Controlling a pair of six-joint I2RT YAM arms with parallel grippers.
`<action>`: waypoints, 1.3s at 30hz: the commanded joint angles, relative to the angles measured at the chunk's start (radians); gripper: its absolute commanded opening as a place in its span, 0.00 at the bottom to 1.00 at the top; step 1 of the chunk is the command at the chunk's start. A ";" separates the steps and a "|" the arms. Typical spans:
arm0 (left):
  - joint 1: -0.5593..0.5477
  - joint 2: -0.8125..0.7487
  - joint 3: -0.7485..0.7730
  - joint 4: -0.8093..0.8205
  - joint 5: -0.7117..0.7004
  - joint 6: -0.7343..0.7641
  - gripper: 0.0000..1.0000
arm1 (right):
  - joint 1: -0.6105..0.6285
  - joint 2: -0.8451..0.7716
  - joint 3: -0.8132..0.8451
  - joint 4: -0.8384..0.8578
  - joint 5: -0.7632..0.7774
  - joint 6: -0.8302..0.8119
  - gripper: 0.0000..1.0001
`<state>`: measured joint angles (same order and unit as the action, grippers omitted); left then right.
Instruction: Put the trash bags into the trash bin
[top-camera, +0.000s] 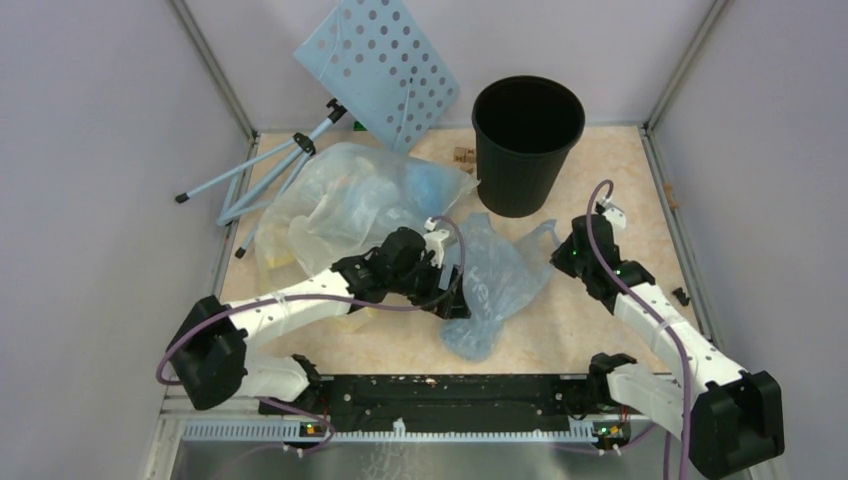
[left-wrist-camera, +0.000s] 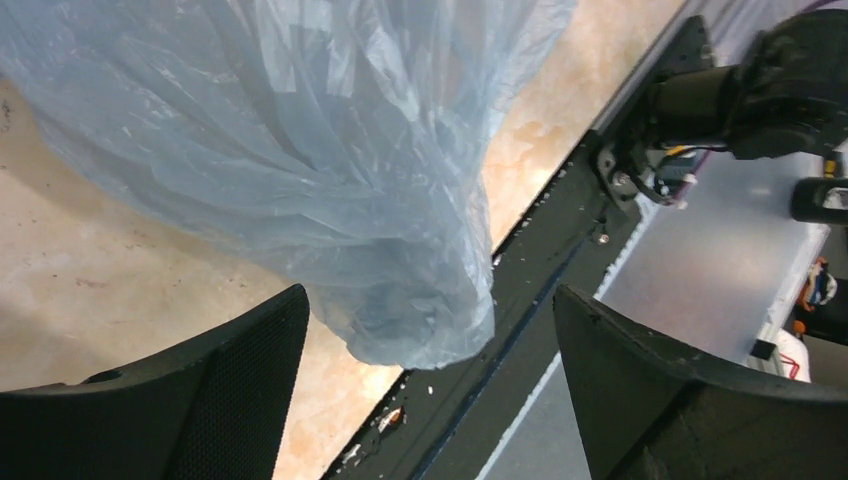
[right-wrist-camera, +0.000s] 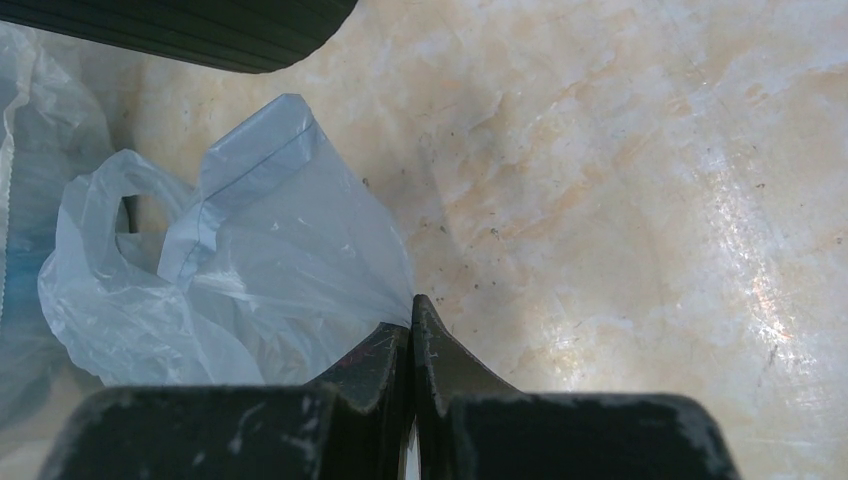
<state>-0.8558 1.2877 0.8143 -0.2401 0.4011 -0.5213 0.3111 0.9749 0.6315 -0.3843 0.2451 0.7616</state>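
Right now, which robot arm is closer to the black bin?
The right arm. Its jaws, shut on a corner of the blue bag, sit just on the near side of the bin. The left arm has open jaws farther back, around the bag's near end.

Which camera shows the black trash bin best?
Top external: the black trash bin stands whole and upright, mouth open. Right wrist catches only a ribbed black sliver at the frame's top, probably its wall. Left wrist shows none of it.
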 joint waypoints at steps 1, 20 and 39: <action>-0.052 0.086 0.036 0.035 -0.105 -0.012 0.91 | -0.005 -0.030 0.002 0.027 -0.012 -0.006 0.00; 0.319 -0.121 -0.309 0.091 -0.132 -0.135 0.00 | -0.098 -0.074 0.136 -0.196 0.288 -0.091 0.00; 0.441 -0.195 -0.171 -0.074 -0.031 0.068 0.71 | -0.210 -0.121 0.044 -0.093 -0.176 -0.202 0.05</action>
<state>-0.4072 1.1347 0.5579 -0.2981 0.3340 -0.5022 0.1085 0.8577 0.6743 -0.5373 0.2371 0.6220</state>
